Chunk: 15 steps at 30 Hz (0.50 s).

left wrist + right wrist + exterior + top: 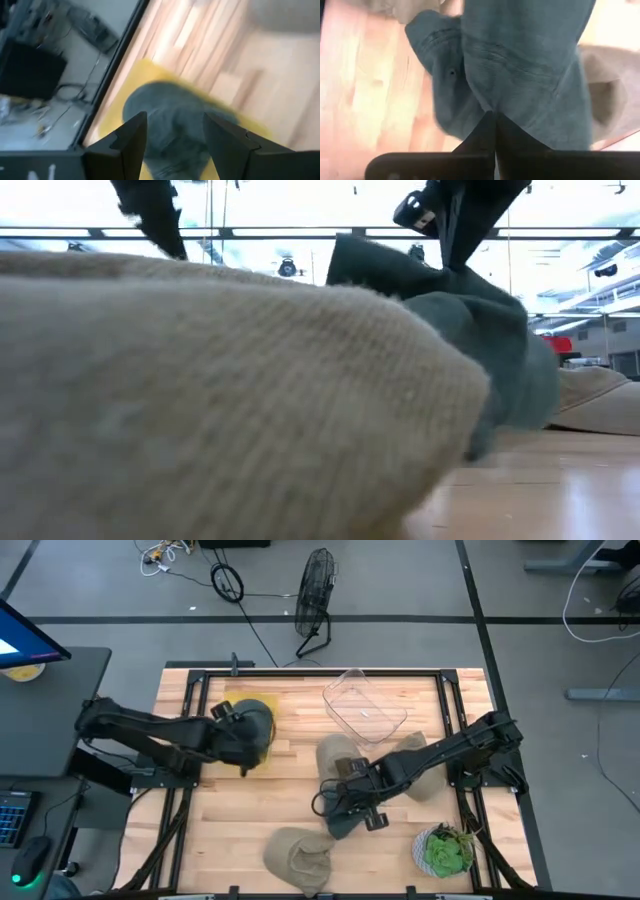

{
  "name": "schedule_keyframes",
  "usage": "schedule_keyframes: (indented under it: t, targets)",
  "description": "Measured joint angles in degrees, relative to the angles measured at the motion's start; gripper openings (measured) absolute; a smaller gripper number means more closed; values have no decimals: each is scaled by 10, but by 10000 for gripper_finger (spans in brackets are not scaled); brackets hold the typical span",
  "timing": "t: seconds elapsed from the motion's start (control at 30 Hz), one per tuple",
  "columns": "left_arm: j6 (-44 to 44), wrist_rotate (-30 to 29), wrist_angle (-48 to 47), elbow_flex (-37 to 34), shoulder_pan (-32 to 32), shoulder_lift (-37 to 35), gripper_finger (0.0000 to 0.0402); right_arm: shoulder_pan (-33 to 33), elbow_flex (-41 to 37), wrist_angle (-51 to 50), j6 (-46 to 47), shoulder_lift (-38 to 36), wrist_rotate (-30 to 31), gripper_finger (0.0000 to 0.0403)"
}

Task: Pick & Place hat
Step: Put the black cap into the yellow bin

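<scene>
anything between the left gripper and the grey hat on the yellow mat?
Nothing. In the left wrist view the left gripper is open, fingers apart, directly over the grey hat on the yellow mat; the gap between them is bare.

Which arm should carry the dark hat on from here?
Right. The right gripper is already shut on the dark hat, lifting it off the table. The left gripper is open over another grey hat on the yellow mat.
</scene>
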Motion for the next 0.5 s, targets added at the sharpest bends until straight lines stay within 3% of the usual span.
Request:
schedule_keyframes:
  t: [0.17, 0.33, 0.5]
  targets:
    - [9, 1, 121, -8, -17, -51, 197, 0, 0, 39, -102, 0, 73, 0]
    - [46, 80, 205, -9, -32, -46, 197, -13, 0, 110, -217, 0, 159, 0]
    - [93, 103, 253, -9, -42, -13, 197, -44, 0, 158, -294, 0, 164, 0]
